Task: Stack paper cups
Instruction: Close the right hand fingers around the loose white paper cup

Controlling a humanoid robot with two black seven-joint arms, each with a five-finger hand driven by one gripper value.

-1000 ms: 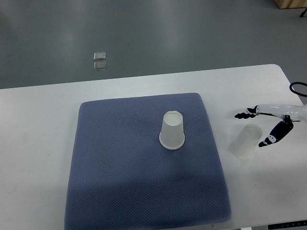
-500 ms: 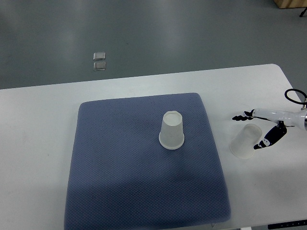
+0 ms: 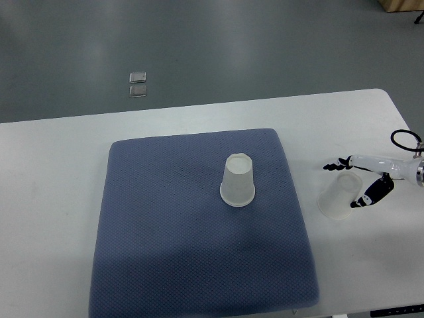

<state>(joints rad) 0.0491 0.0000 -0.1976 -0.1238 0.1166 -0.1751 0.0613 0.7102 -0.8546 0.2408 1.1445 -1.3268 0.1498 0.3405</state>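
Top view, steep look down onto white surface (image 3: 53,199) carrying blue-grey mat (image 3: 165,232). One paper cup (image 3: 237,179) upside down on mat, right of mat centre, base up, rim flat on fabric, upright. Second paper cup (image 3: 340,195) off mat, on bare surface just beside mat's right edge, also upright and upside down; wide mouth down on surface, narrow base up. Right hand (image 3: 358,182) entering from right edge, dark fingertips (image 3: 331,165) spread apart, one group just above cup's upper edge, another (image 3: 363,201) at cup's right flank. Hand bracketing base end of second paper cup, fingers apart, not clamped; contact with cup wall possible at right flank but too small to confirm. Nothing held. Left hand not visible anywhere in frame. Key relation: second paper cup immediately left of right hand, between the fingers' reach; target cup on mat well apart, further left and slightly up-frame. Right arm clearly nearer of the two. Judged step: closing on loose cup prior to lift. Stack not yet begun, cups separate. Likely needs: grip across narrow end, carry left over mat edge, lower over upturned base. Risk: thin wall, light cup, easy to tip or crush. Small pale square objects (image 3: 138,84) on floor beyond surface, irrelevant.
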